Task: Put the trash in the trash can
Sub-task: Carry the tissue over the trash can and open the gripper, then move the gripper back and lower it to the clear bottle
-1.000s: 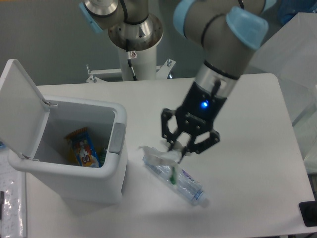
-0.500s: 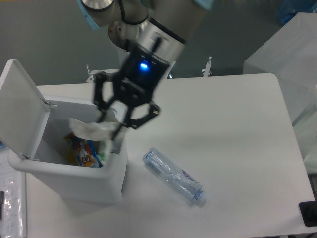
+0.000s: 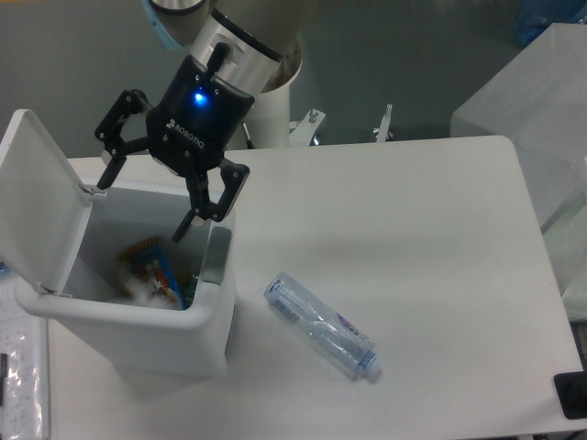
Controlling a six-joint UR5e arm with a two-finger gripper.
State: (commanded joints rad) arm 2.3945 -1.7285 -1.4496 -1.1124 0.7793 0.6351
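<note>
Over at the left edge of the table (image 3: 440, 229) stands the trash can (image 3: 138, 335), a white rectangular bin with its flip lid (image 3: 37, 197) swung up and back on the left side and a grey tab (image 3: 216, 255) on the right rim. Down inside it lies an orange-and-blue snack wrapper (image 3: 154, 272), and just below and left of that a pale, blurred patch that looks like the tissue wad (image 3: 136, 288) (it is too smeared to make out its shape).

Above the can's opening hangs the gripper (image 3: 142, 203), black with a blue light glowing on its body. Its fingers are spread wide apart and nothing sits between them. One fingertip reaches toward the lid hinge at the left, the other points down near the back right corner of the rim; whether either actually touches the can I cannot tell.

Further right, well apart from the gripper, the plastic bottle (image 3: 321, 325) lies flat on the table, near the can's right wall but not against it. Its long axis runs diagonally, from upper left to lower right. The base end points back toward the can, while the white cap (image 3: 371, 369) points toward the table's near right corner.
</note>
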